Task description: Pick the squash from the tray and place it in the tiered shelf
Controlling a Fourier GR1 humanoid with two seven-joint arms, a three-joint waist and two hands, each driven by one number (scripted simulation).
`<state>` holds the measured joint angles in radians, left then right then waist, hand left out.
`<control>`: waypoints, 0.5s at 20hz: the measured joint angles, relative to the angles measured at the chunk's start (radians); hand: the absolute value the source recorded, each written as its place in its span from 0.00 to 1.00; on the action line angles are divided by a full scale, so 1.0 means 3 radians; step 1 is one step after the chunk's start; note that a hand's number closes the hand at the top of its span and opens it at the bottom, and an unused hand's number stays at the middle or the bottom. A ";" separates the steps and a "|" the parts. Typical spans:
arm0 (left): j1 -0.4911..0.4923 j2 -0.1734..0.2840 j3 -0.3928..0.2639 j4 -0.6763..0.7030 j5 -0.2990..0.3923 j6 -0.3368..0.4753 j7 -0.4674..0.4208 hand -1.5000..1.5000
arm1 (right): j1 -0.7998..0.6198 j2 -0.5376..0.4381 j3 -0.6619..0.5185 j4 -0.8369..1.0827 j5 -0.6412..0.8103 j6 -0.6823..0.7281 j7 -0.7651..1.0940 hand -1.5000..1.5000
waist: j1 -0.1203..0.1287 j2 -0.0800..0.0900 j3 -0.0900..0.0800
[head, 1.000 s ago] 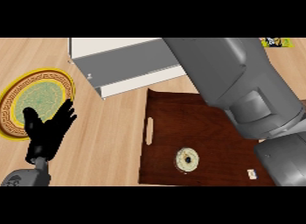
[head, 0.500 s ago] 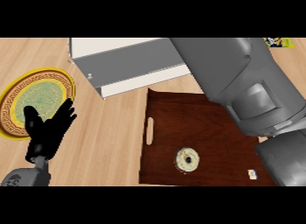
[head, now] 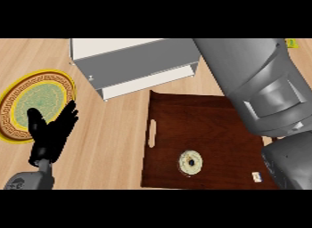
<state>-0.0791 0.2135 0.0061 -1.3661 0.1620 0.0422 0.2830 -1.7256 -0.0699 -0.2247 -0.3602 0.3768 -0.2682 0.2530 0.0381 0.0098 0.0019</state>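
No squash shows in the head view. The dark brown tray lies at centre right with a pale handle slot on its left side. Behind it stands the grey and white tiered shelf. My right forearm rises across the tray's right part and leaves the view at the top, so its hand is out of sight. My left hand rests open at the lower left, fingers up, over the edge of a plate.
A round plate with a yellow patterned rim lies at the left. On the tray sit a pale ring-shaped item and a small white piece. A yellow-green object peeks in at the top right.
My right forearm has swung a little to the right, uncovering more of the shelf's right end. The left hand, tray and plate have stayed where they were.
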 measured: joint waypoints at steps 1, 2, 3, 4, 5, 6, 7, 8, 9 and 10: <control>-0.0011 -0.0002 0.0006 0.0036 -0.0001 -0.0011 -0.0023 0.50 | -0.0014 -0.0007 -0.0060 -0.0008 -0.0053 -0.0030 -0.0008 0.00 | -0.0001 0.0003 0.0001; -0.0019 0.0002 0.0019 0.0034 0.0016 -0.0018 0.0003 0.50 | -0.0013 0.0003 -0.0127 -0.0019 -0.0114 -0.0071 -0.0022 0.00 | 0.0001 0.0003 0.0002; -0.0025 -0.0010 0.0012 0.0027 0.0011 -0.0005 0.0022 0.50 | -0.0012 -0.0014 -0.0190 -0.0038 -0.0174 -0.0092 -0.0034 0.00 | -0.0003 0.0002 0.0002; -0.0033 -0.0010 0.0007 0.0014 0.0003 0.0003 0.0051 0.50 | -0.0022 -0.0062 -0.0249 -0.0037 -0.0218 -0.0118 -0.0038 0.00 | 0.0001 0.0004 0.0001; -0.0026 -0.0005 0.0013 0.0009 0.0006 -0.0003 0.0051 0.50 | -0.0035 -0.0070 -0.0289 -0.0044 -0.0243 -0.0198 -0.0024 0.00 | -0.0001 0.0002 0.0001; -0.0008 0.0002 0.0025 0.0008 0.0009 -0.0018 0.0013 0.50 | -0.0044 -0.0110 -0.0323 -0.0042 -0.0259 -0.0251 -0.0021 0.00 | 0.0001 0.0002 -0.0001; 0.0005 -0.0014 0.0024 0.0024 -0.0003 -0.0012 -0.0028 0.50 | -0.0035 -0.0158 -0.0345 -0.0057 -0.0269 -0.0287 -0.0021 0.00 | -0.0011 -0.0002 0.0000; 0.0006 -0.0025 0.0019 0.0037 -0.0017 -0.0004 -0.0047 0.50 | -0.0032 -0.0190 -0.0362 -0.0064 -0.0271 -0.0347 -0.0032 0.00 | -0.0016 -0.0003 0.0002; 0.0003 -0.0012 0.0041 0.0049 0.0000 -0.0022 -0.0050 0.50 | -0.0015 -0.0232 -0.0366 -0.0051 -0.0252 -0.0419 -0.0037 0.00 | -0.0018 -0.0003 0.0002; 0.0016 -0.0013 0.0043 0.0047 -0.0006 -0.0024 -0.0076 0.50 | 0.0009 -0.0276 -0.0366 -0.0043 -0.0231 -0.0484 -0.0036 0.00 | -0.0022 -0.0005 0.0003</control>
<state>-0.0742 0.2098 0.0191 -1.3519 0.1602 0.0349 0.2602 -1.7230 -0.1528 -0.3346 -0.3730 0.3074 -0.4133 0.2423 0.0315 0.0083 0.0028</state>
